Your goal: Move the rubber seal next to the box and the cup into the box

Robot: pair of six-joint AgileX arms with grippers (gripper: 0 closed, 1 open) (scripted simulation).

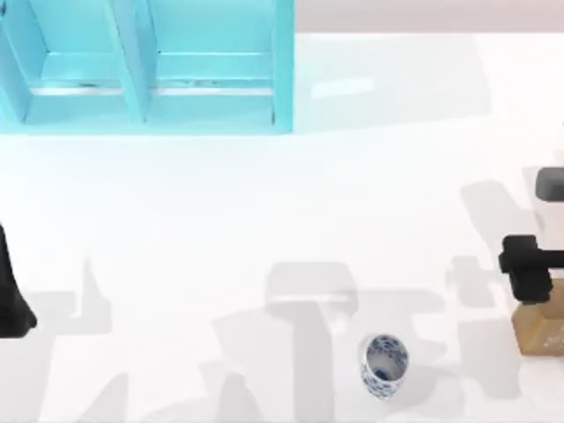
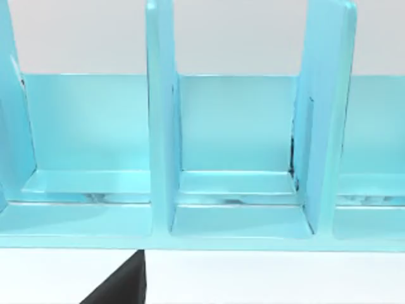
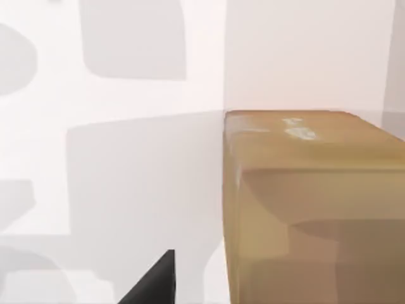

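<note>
The rubber seal (image 1: 539,330) is a tan-brown block lying at the table's right edge, near the front. My right gripper (image 1: 530,293) hovers directly over it from behind, its black body covering the block's far end. The right wrist view shows the rubber seal (image 3: 310,202) close up, with a whitish mark on its top face. The cup (image 1: 385,366), white with a blue floral pattern, stands upright near the front edge, left of the seal. The box (image 1: 282,79) is a turquoise case with dividers at the back left. My left gripper (image 1: 16,313) is parked at the far left.
The left wrist view faces the box (image 2: 161,126) head on, with upright dividers splitting it into open compartments. Bare white table stretches between the box and the cup, crossed only by grey arm shadows.
</note>
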